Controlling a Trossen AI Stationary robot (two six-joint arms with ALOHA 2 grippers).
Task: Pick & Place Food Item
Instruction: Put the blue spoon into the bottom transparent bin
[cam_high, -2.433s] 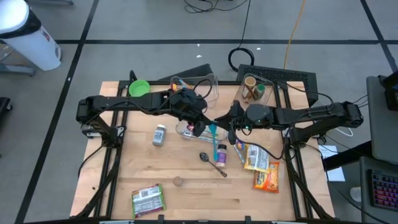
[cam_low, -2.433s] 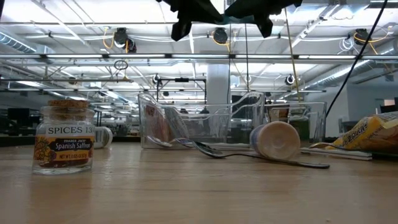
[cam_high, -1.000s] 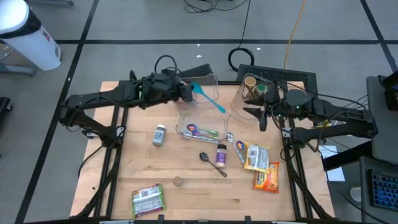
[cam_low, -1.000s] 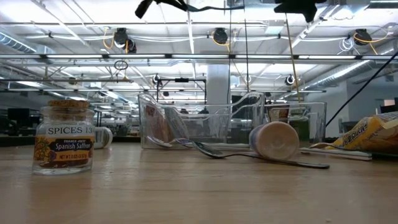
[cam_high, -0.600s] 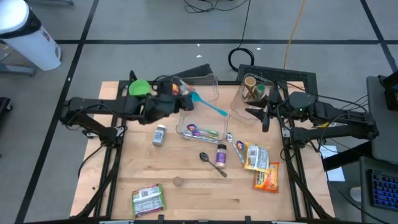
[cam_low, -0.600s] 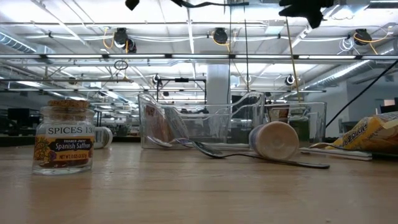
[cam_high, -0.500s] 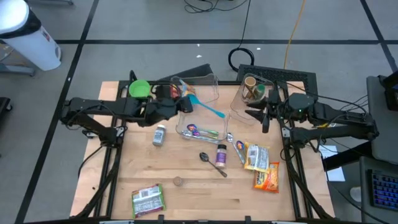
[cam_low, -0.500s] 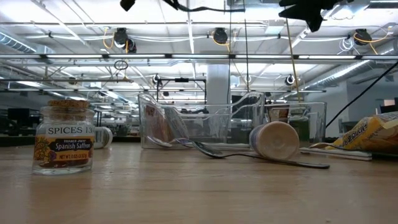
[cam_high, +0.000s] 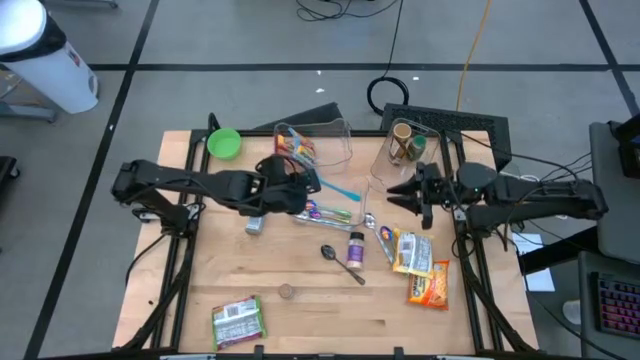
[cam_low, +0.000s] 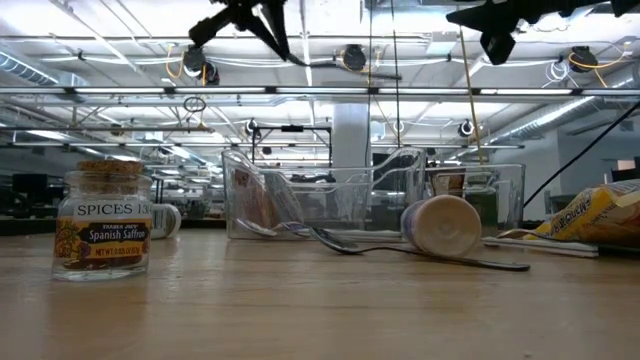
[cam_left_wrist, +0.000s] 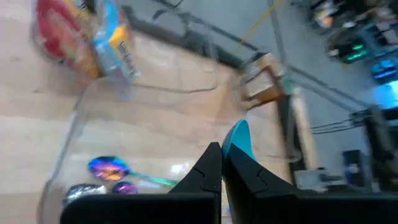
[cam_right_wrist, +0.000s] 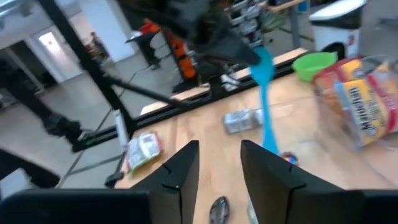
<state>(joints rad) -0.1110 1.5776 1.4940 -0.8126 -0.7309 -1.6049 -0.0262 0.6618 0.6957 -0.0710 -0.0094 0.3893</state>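
My left gripper (cam_high: 303, 183) hangs above the flat clear tray (cam_high: 362, 208), shut on a teal utensil (cam_high: 340, 191) that slants out over the tray. Coloured spoons (cam_left_wrist: 109, 168) lie in that tray. A colourful food bag (cam_high: 297, 148) stands in the clear bin (cam_high: 340, 130) at the far side. My right gripper (cam_high: 403, 190) floats open above the table's right part, nothing between its fingers (cam_right_wrist: 186, 168); it faces the utensil (cam_right_wrist: 266, 112). Food packets (cam_high: 420, 265) lie flat on the board near the right. My left gripper pinches the teal utensil near its broad end (cam_right_wrist: 262, 62) between its two shut fingers. The fingers slant downward from the table's left side. A rounded teal tip (cam_left_wrist: 237, 138) sticks out past the fingertips. The long handle (cam_high: 348, 194) hangs free, clear of the tray.
A spice jar (cam_high: 257, 218), a small bottle (cam_high: 355, 248) and a metal spoon (cam_high: 340, 262) lie near the middle. A green bowl (cam_high: 223, 143) sits far left, a jar holder (cam_high: 405, 145) far right, a green packet (cam_high: 238, 320) at the near edge.
My left gripper has moved a little toward the table's left and far side, rolling as it went; the teal utensil has travelled with it. My right gripper has moved toward the table's right.
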